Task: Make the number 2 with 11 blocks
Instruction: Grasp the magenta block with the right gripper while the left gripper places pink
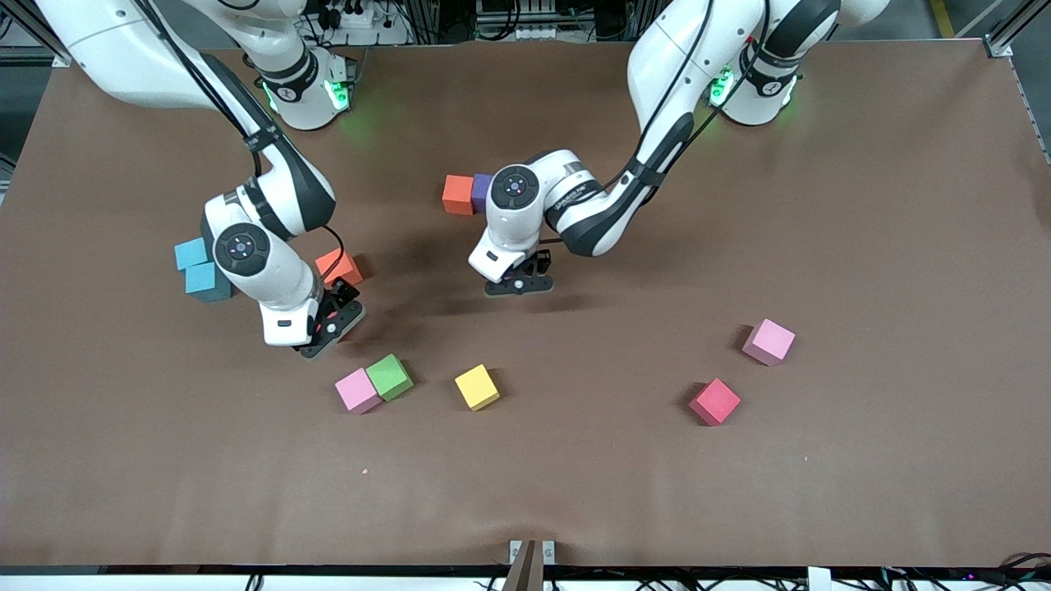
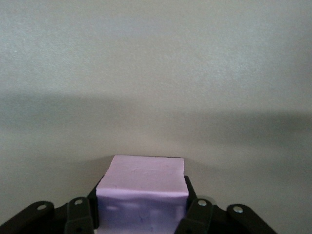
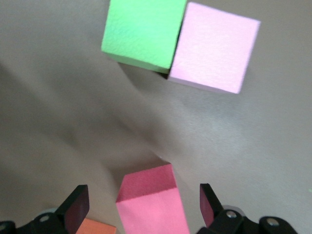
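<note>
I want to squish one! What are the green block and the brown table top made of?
The green block looks like soft matte foam: finely grained faces, no shine, slightly rounded edges. The table top seems covered by a dull brown sheet, perhaps paper or felt; it ripples faintly near the front edge.

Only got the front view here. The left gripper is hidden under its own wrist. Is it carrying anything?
Observer: Yes. The left wrist view shows the left gripper shut on a purple cube.
Operator: And the right one?
Observer: The right gripper is open, with a crimson-red cube between its fingers. There are gaps on both sides, so it is not gripped.
Operator: Anything crowding it?
Observer: An orange cube sits close beside the red one, by one finger.
</note>
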{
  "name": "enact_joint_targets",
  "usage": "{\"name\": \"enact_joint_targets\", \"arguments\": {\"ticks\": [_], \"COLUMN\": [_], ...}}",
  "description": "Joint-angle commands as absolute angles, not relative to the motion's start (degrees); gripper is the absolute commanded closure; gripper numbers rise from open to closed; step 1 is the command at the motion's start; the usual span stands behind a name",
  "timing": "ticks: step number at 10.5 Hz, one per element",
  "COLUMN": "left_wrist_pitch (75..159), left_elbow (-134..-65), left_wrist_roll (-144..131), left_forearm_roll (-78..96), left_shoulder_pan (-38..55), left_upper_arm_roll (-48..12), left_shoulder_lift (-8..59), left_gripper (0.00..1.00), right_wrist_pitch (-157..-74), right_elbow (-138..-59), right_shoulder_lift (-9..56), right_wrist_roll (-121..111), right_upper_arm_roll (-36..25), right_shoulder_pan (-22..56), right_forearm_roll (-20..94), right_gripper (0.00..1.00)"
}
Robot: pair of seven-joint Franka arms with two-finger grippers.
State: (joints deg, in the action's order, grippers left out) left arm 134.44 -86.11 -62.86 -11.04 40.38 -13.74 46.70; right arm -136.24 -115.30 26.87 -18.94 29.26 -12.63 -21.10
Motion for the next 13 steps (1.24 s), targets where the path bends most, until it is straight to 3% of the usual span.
{"name": "enact_joint_targets", "arguments": {"ticks": [1,5,8,13], "left_wrist_pitch": [134.47,134.47,133.86,133.42], "left_elbow": [-84.73,-85.25,-85.6,-86.48], "left_wrist_roll": [-63.72,-63.46,-63.19,-62.67], "left_forearm_roll": [-12.74,-13.01,-13.09,-13.1], "left_shoulder_pan": [41.66,42.36,42.36,42.36], "left_upper_arm_roll": [-13.09,-13.1,-13.1,-13.45], "left_shoulder_lift": [47.55,47.37,47.02,46.41], "left_gripper": [0.86,0.86,0.86,0.86], "right_wrist_pitch": [-137.28,-137.29,-137.37,-139.91], "right_elbow": [-114.52,-115.13,-116.98,-118.91], "right_shoulder_lift": [29.96,30.67,30.67,31.46], "right_wrist_roll": [-23.45,-32.23,-33.83,-33.66], "right_upper_arm_roll": [30.24,31.19,35.76,36.47], "right_shoulder_pan": [-14.32,-19.58,-25.48,-25.49], "right_forearm_roll": [-20.65,-20.65,-20.65,-20.74], "right_gripper": [0.0,0.0,0.0,0.0]}}
